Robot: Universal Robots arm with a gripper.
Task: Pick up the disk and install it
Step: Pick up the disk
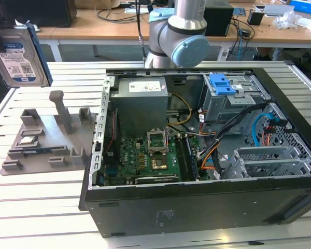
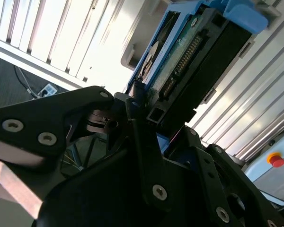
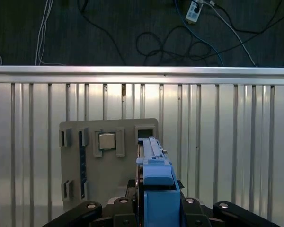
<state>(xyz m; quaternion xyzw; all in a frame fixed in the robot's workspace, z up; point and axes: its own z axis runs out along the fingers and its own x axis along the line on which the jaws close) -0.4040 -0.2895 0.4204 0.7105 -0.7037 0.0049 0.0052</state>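
Silver in its blue caddy, the disk [image 1: 22, 57] is hanging long axis downward from the gripper [image 2: 147, 116], whose jaws are clamping its upper end. It is hovering well apart from the open computer case [image 1: 207, 207], beyond the case's side on the exterior view's left.

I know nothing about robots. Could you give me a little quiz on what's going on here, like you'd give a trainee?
1. Short answer: in the exterior view, on which side of the open computer case does the grey holder tray lie?
2. True or false: the disk is already mounted inside the case.
3. Multiple choice: what holds the disk? A. the gripper B. a person's hand C. a shelf

Key: 1. the exterior view's left; 2. false, it is held up in the air above the tray; 3. A
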